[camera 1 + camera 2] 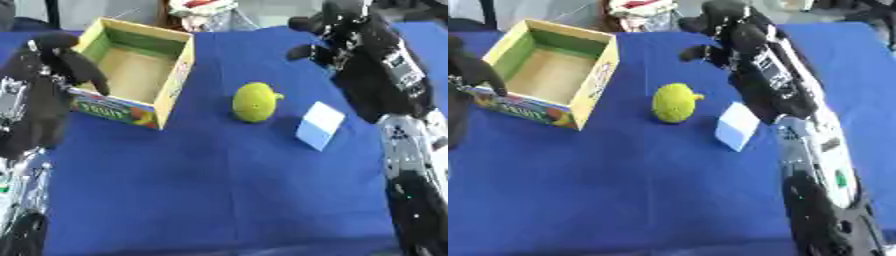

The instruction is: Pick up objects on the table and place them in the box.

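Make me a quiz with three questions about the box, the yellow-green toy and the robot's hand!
1. Where is the yellow-green plush toy?
A inside the box
B on the cloth, right of the box
C in a hand

2. How many loose things lie on the blue cloth outside the cardboard box?
A two
B four
C none

3. What is the box like inside?
A full
B lidded
C empty

Answers: 1 B, it sits between the box and the pale blue block. 2 A, toy and block. 3 C, its bare floor shows.
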`<state>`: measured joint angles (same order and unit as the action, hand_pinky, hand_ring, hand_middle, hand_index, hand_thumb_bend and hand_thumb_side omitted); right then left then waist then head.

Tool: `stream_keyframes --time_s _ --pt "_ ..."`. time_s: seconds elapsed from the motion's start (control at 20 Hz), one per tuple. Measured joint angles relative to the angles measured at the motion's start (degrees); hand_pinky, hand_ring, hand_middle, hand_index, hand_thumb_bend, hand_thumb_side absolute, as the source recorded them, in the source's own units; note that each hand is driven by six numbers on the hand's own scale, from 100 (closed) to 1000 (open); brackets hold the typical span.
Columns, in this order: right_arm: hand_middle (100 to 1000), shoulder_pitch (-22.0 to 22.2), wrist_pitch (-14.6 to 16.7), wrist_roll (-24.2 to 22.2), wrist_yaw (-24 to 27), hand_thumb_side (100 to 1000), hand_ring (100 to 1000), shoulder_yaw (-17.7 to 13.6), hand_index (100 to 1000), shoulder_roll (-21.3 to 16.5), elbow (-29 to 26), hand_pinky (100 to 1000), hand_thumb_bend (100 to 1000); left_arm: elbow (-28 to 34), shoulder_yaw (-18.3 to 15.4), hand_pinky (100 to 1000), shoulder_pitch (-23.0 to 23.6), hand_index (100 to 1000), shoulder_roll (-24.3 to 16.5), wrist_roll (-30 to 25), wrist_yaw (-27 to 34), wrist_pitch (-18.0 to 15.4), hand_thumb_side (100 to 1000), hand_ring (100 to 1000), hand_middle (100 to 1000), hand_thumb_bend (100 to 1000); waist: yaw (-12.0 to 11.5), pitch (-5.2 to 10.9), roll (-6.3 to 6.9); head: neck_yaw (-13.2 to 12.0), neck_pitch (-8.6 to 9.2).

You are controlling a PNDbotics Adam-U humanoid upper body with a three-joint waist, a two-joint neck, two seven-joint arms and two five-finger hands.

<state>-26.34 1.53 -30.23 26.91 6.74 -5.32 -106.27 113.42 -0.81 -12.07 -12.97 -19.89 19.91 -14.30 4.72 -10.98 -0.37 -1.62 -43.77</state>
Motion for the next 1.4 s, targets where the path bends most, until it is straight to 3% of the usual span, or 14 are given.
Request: stream_keyframes --time_s 0.95,1.4 --pt "713 -0.08 0.79 -0.92 -0.35 470 892 -0.01 830 0.0 0.0 756 100 0.0 -0.03 424 0.0 744 0.0 0.98 -1.3 0.31 726 514 414 100 -0.09 0.0 -0.11 0.16 0.0" --pt "780 -1.65 4.12 -6.24 -3.12 470 960 -0.05 903 -2.59 0.1 828 100 0.0 -0.87 447 0.0 735 0.0 3.09 -2.93 -0.33 720 544 440 100 -0.39 0.0 -0.11 0.28 -0.01"
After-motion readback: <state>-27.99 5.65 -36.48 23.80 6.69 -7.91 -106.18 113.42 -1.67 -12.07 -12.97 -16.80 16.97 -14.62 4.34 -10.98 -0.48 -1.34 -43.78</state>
